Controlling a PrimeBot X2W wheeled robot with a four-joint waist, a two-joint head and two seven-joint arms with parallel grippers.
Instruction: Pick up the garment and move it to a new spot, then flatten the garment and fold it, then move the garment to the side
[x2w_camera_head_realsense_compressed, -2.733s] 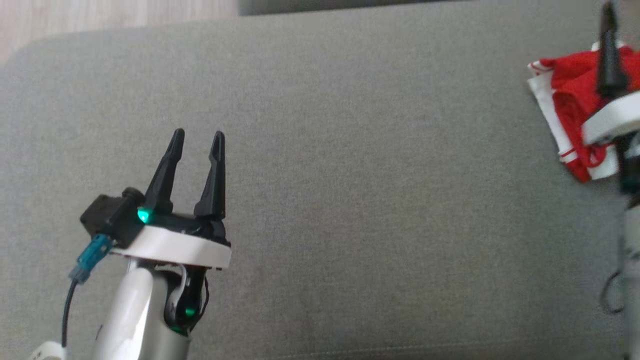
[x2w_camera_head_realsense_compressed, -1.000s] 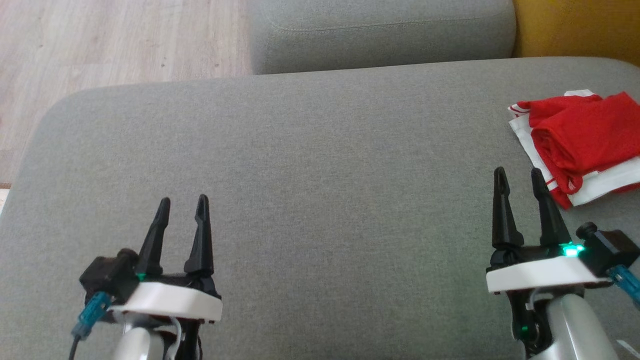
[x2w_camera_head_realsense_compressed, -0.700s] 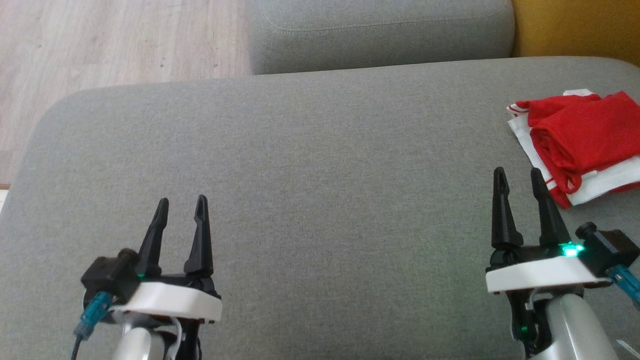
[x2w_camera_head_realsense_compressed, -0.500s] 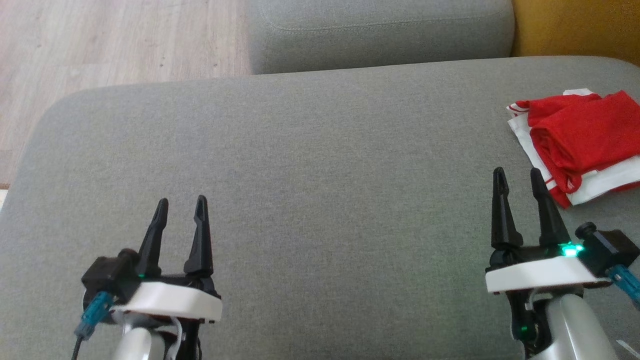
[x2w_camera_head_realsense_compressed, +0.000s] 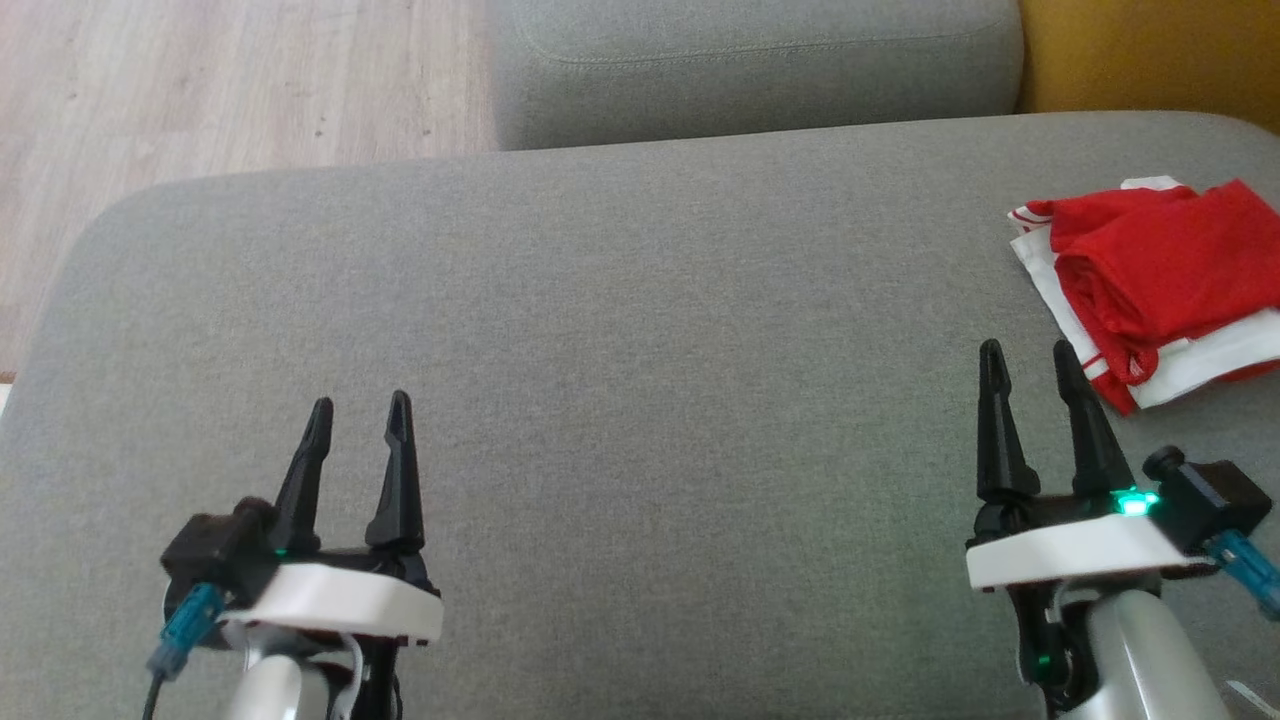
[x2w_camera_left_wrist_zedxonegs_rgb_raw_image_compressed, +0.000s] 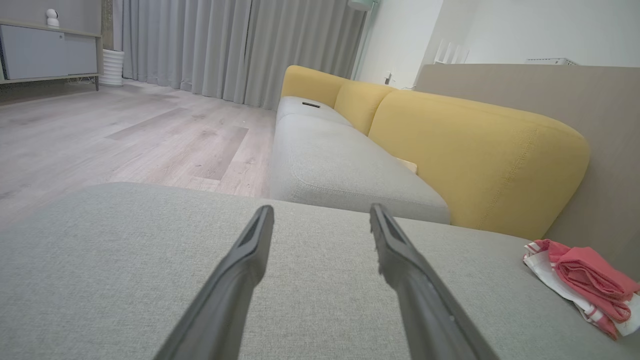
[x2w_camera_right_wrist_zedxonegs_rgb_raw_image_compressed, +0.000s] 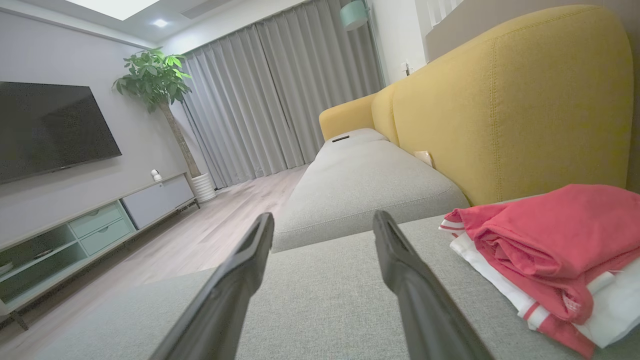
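Grey woven cushion (x2w_camera_head_realsense_compressed: 640, 330), rounded corners. Wrist views add a smooth yellow backrest (x2w_camera_right_wrist_zedxonegs_rgb_raw_image_compressed: 510, 100); right wrist view adds TV (x2w_camera_right_wrist_zedxonegs_rgb_raw_image_compressed: 50, 130) and plant (x2w_camera_right_wrist_zedxonegs_rgb_raw_image_compressed: 152, 75). Garment (x2w_camera_head_realsense_compressed: 1160, 270), red-white, soft, folded, at cushion's right edge. Left claw (x2w_camera_head_realsense_compressed: 358, 415) and right claw (x2w_camera_head_realsense_compressed: 1028, 355) both open, empty; the right is near the garment, apart.

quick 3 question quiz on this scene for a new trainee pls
1. True or false: the right tool grips the garment.
2. Where on the grey cushion does the garment lie? A) near its right edge B) at its centre C) at its left edge
3. Fill in: the sofa back behind the garment is coloured ____.
Key: 1 false, the right tool is open and empty. 2 A. 3 yellow.
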